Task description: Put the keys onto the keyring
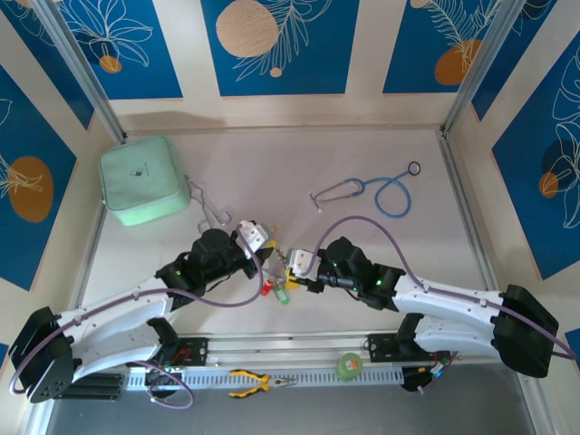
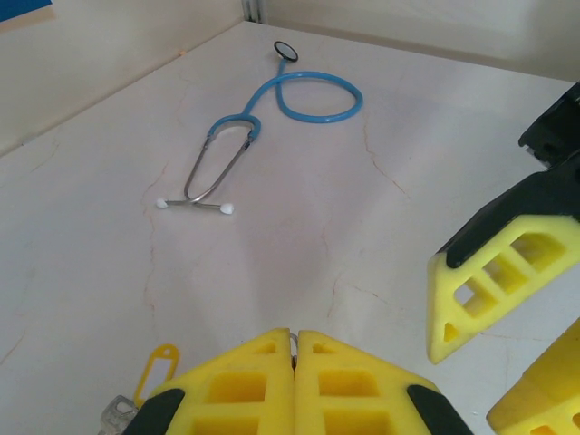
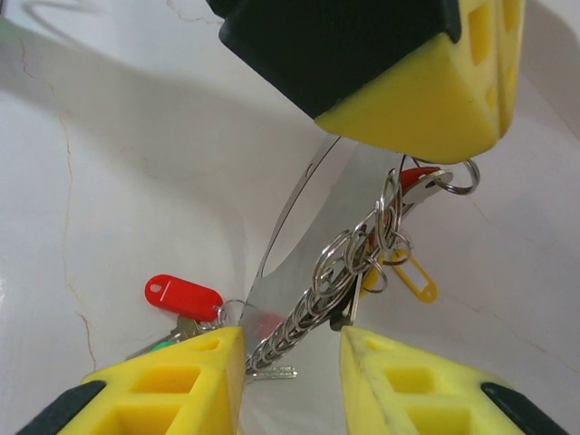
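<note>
- From above, your left gripper (image 1: 256, 237) and right gripper (image 1: 297, 264) meet nose to nose at the middle of the frame. The keyring (image 1: 281, 256) hangs in the small gap between them, and loose keys (image 1: 276, 290) with red and green tags lie just below that gap.
- In the left wrist view, your left gripper (image 2: 294, 337) is pressed shut, with a sliver of metal at the seam. A yellow tag (image 2: 156, 365) lies at lower left, and the right gripper's fingers (image 2: 494, 272) sit near on the right.
- In the right wrist view, the keyring (image 3: 349, 254) is a chain running on a slant from the bottom centre up to the upper right. Its top end appears pinched by the left gripper (image 3: 497, 127).
- The lower end of the chain passes between your right fingers (image 3: 399, 381), which stand apart and do not pinch it.
- A key with a red tag (image 3: 181, 297) lies just left of the chain. The right gripper is nearer to it, but I judge that you are about to close on the chain between your right fingers.
</note>
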You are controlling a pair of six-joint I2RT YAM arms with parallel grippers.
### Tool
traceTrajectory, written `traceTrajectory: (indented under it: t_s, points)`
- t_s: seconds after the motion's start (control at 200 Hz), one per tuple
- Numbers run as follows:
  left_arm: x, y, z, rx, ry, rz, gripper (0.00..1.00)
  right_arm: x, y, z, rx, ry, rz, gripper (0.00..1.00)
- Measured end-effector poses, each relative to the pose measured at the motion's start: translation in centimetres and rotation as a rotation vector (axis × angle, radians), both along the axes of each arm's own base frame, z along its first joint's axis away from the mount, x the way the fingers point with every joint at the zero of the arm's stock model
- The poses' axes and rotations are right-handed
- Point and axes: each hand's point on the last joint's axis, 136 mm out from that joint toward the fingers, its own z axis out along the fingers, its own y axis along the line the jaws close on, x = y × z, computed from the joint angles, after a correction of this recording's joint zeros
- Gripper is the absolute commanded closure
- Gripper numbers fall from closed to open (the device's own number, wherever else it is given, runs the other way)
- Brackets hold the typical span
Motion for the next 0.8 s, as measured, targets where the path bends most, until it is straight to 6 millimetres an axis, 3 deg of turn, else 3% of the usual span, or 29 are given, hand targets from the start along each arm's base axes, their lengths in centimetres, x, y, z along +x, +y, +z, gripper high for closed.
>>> traceTrajectory:
  t_s: [0.545,0.795]
  points:
    - [0.0,0.0,0.0,-0.009,0.011,0.005,1.00,0.6,1.8,0.1,0.033,0.015,0.017,0.73]
    - [0.0,0.0,0.0,-0.010,0.013,0.006,1.00,0.9,1.9,0.1,0.038,0.011,0.003,0.84]
